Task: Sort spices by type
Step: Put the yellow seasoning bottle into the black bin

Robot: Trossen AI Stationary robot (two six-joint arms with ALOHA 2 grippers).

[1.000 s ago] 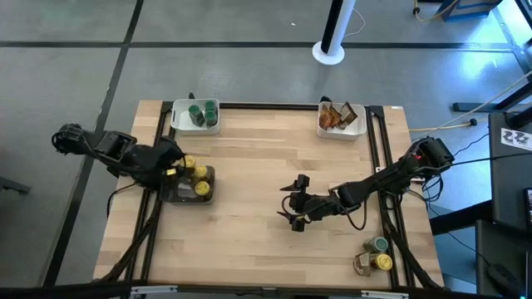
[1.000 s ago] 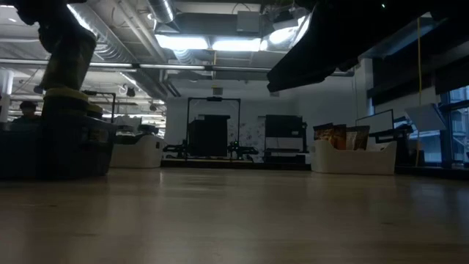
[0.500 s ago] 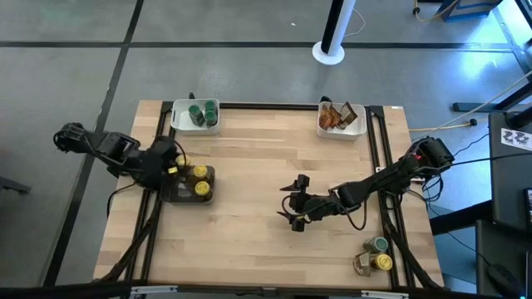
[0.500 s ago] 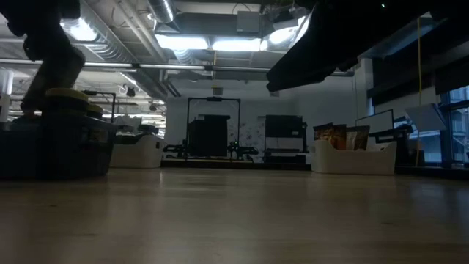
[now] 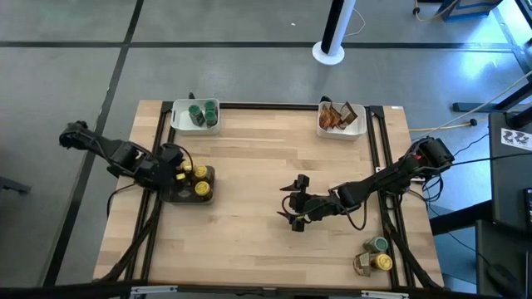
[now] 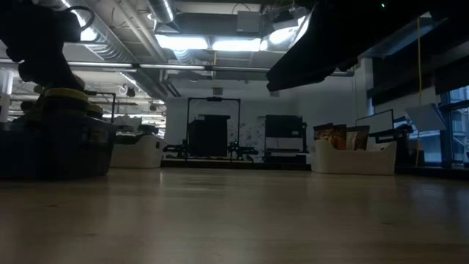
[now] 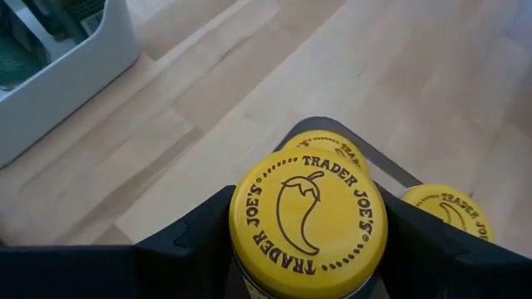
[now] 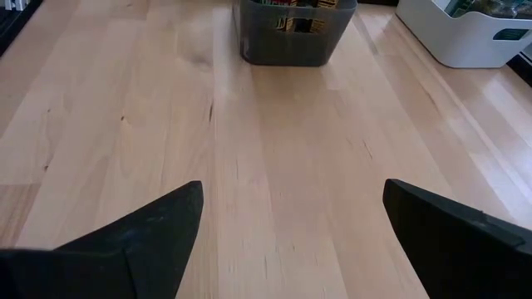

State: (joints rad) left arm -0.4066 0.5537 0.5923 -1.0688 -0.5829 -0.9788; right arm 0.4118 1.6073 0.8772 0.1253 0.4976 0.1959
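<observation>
My left gripper (image 5: 180, 169) is shut on a yellow-lidded jar (image 7: 307, 218) at the left end of the dark tray (image 5: 184, 197). Two more yellow-lidded jars (image 5: 200, 181) stand in that tray. Green-lidded jars (image 5: 199, 112) stand in the white tray (image 5: 177, 123) at the far left. Brown-orange packets (image 5: 334, 116) stand in the white tray (image 5: 356, 131) at the far right. A green-lidded jar (image 5: 380, 245), a yellow-lidded jar (image 5: 383, 262) and a packet (image 5: 362, 265) sit at the near right corner. My right gripper (image 5: 293, 208) is open above the table's middle. My left gripper pinches the yellow-lidded jar between its two fingers (image 7: 195, 228), one on each side of the jar's body just under the lid (image 7: 307, 218). The fingers come from above, slanting down, and the jar stands upright between them. Whether its bottom rests in the tray I cannot tell.
Bare wood lies between the dark tray and my right gripper (image 8: 291, 224). Black rails (image 5: 389, 199) run along the table's left and right sides. In the low view the dark tray (image 6: 58, 150) stands at the left and the packet tray (image 6: 352, 158) farther off at the right.
My left gripper has gone down with the yellow-lidded jar toward the dark tray and shifted slightly toward the table's left edge. The jar stood high above the tray a second ago and now sits low at it. The right arm has kept still.
</observation>
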